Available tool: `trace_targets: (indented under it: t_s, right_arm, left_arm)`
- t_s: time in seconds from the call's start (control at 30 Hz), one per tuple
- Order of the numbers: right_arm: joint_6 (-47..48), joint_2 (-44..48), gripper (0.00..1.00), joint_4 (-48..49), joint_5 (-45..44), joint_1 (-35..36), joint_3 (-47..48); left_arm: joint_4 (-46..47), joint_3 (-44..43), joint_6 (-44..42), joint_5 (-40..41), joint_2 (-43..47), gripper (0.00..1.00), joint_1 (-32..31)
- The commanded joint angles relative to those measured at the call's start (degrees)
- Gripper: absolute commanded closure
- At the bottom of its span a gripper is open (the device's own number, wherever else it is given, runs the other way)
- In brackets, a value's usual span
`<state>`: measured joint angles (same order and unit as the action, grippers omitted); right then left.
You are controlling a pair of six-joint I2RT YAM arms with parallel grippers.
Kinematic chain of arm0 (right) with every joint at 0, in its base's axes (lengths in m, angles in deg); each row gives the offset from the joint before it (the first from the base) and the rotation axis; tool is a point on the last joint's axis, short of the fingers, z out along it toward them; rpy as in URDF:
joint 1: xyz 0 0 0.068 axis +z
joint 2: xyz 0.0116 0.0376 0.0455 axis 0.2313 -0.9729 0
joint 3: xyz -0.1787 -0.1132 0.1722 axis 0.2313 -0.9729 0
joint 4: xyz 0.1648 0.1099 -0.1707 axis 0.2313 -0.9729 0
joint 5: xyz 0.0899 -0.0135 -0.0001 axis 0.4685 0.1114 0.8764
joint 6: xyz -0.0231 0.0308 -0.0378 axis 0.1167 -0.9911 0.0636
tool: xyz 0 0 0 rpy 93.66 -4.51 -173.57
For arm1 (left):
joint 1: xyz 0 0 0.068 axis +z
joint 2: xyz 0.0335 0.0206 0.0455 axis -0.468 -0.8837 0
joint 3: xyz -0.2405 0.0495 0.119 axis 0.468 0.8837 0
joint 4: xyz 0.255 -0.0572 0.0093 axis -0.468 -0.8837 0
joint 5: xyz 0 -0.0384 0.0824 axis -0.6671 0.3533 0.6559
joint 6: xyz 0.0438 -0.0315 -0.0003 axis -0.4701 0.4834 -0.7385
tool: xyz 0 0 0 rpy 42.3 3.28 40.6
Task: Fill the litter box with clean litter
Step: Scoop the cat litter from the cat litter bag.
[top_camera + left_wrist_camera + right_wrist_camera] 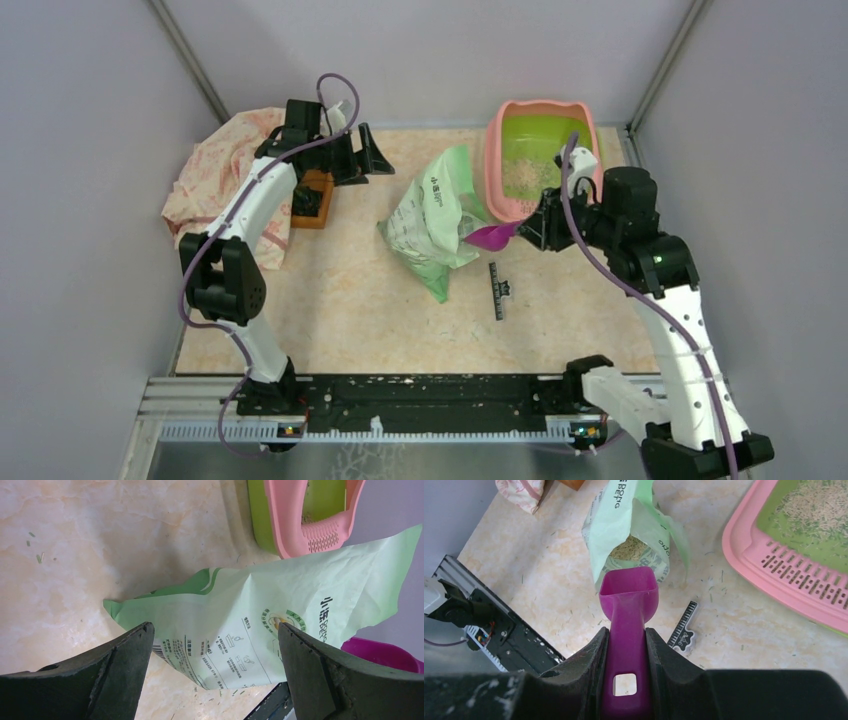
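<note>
Though some litter (pixel 819 505) lies in the litter box (pixel 744 550): the job looks part done, nowhere near full
Litter box: beyond the right gripper (pixel 626 635) and off to its right, near it but not touching
Litter in the box: a thin pale patch over part of the green floor, with bare green around it and stray grains scattered about
Right gripper: clenched on the handle of the purple scoop (pixel 628 600), one finger pressed to each side
Scoop: its bowl points straight out from the right gripper; it looks empty, and its lip sits just short of the bag's mouth
Bag (pixel 624 515): light green, lying on its side dead ahead of the right gripper with the open end facing the scoop; pale grains show inside the opening
Left gripper (pixel 215 630): released, fingers spread wide and grasping nothing; the bag lies out in front of it, well apart from the fingers
Table (pixel 549 580): fine specks are strewn about near the scoop and bag
Done so far: at least some litter has reached the box
To do: many more scoops, I would judge, before the floor is covered
Likely step in hand: pushing the scoop into the bag for another load
</note>
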<state>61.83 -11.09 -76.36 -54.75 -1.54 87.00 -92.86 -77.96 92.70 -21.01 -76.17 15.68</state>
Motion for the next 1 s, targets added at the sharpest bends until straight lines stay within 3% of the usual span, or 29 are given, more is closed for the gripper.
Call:
trace_targets:
  t_s: [0.0,0.43,0.97]
  right_arm:
    - [-0.18,-2.73,1.0,5.13,-2.84,5.43,2.56]
    - [2.9,-19.14,1.0,5.37,-20.02,15.79,12.74]
    - [3.85,-31.17,1.0,5.9,-19.26,22.1,14.82]
  left_arm:
    - [0.24,-0.94,0.06,0.13,1.92,0.01,0.19]
    - [0.66,0.31,-0.69,0.4,2.06,0.01,0.28]
    - [2.39,1.9,-0.39,0.19,1.24,0.01,0.34]
